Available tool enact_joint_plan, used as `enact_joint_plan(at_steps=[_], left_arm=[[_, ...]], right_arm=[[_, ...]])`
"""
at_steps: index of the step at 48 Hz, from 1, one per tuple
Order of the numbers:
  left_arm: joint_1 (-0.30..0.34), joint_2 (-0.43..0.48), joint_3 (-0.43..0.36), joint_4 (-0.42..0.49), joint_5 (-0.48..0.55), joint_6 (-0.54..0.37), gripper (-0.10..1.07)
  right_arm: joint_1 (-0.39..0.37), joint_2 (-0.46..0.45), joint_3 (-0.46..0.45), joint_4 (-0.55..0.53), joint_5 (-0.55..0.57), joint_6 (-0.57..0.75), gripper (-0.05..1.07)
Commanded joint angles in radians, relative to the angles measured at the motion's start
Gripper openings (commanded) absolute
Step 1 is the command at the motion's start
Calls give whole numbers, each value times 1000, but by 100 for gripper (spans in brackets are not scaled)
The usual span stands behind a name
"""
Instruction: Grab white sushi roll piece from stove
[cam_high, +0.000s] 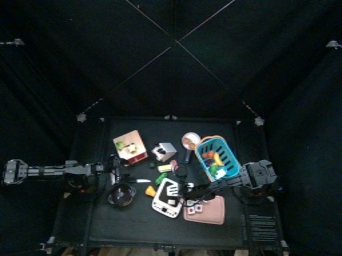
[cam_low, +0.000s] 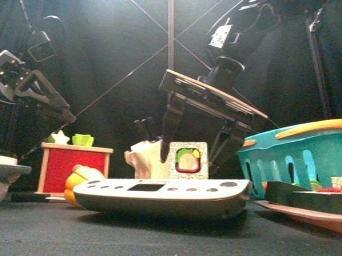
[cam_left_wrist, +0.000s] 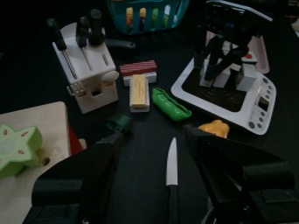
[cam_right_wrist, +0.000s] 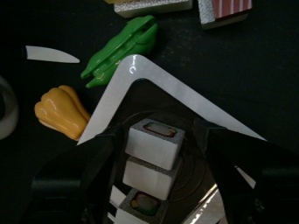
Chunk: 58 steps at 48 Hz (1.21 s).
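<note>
Top view: table (cam_high: 94, 200) crowded; white stove (cam_high: 166, 197) near centre-front, teal basket (cam_high: 217, 157) at two o'clock from it, right arm reaching in over the stove, left arm resting at nine o'clock by the table's edge.

Front view: stove (cam_low: 160, 195) low and wide up close, right gripper (cam_low: 201, 120) hanging spread just above it, a white sushi roll piece (cam_low: 189, 159) between the jaws' tips; basket (cam_low: 297, 152) at three o'clock, red box (cam_low: 74, 165) at nine.

Left wrist view: left gripper (cam_left_wrist: 149, 175) released, holding nothing, over a small knife (cam_left_wrist: 170, 164); knife block (cam_left_wrist: 84, 66) at eleven o'clock, green pea pod (cam_left_wrist: 172, 105) at twelve.

Right wrist view: right gripper (cam_right_wrist: 155, 144) spread wide on either side of a white sushi roll piece (cam_right_wrist: 156, 143) lying on the stove (cam_right_wrist: 140, 83), not closed on it; green vegetable (cam_right_wrist: 121, 46) at twelve o'clock, orange pepper (cam_right_wrist: 65, 108) at ten.
</note>
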Motion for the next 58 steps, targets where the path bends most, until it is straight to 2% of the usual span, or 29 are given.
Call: enact_joint_plan(at_steps=[1, 58], left_arm=[[0, 3, -12, 0, -3, 2, 93], [0, 3, -9, -2, -3, 2, 93]], right_arm=[[-5, -21, -21, 2, -2, -2, 94], [-3, -8, -29, 5, -2, -2, 94]])
